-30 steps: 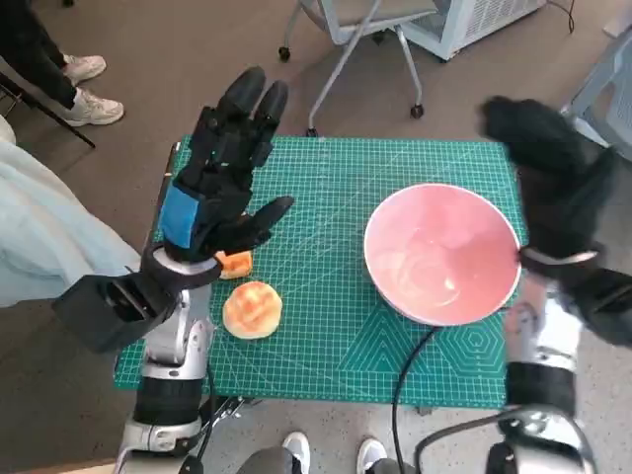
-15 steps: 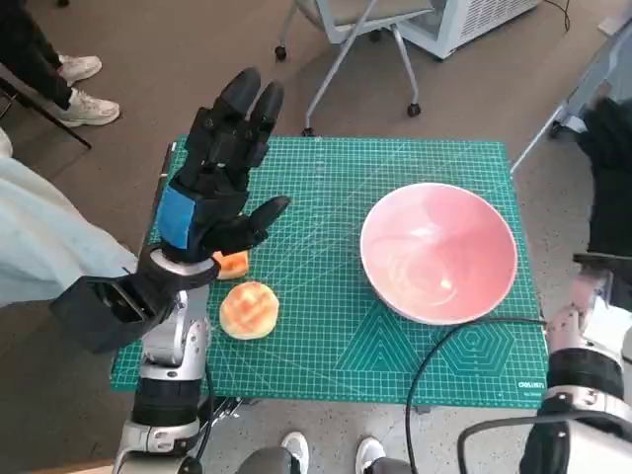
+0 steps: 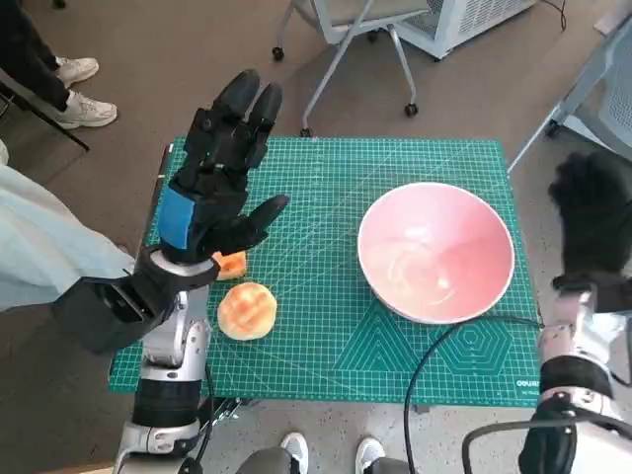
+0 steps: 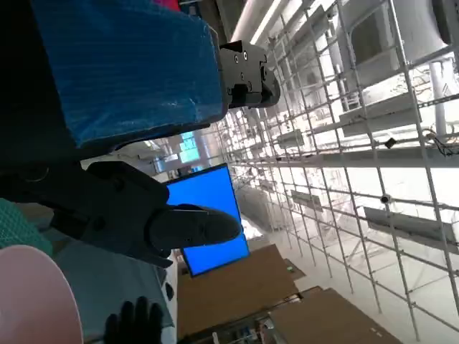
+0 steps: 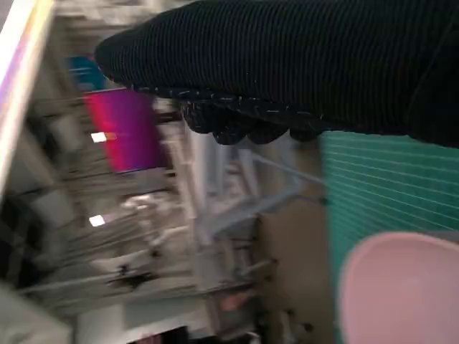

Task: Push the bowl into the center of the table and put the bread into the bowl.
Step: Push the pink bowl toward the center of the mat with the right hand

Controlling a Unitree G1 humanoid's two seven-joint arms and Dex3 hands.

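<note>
The pink bowl [image 3: 435, 252] is seen right of the desk's [image 3: 326, 346] middle, flanked by the empty, raised right hand [image 3: 592, 222] as if for pushing, while the bread [image 3: 247, 309] is left unheld below the spread, empty left hand [image 3: 219, 173].

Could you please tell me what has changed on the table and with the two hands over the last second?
The right hand has drawn back from above the far right rim of the pink bowl and now hangs off the table's right edge, beside the bowl, holding nothing. The left hand stays raised and open above the mat's left side. The bowl, the bread and the small orange piece lie where they were.
</note>
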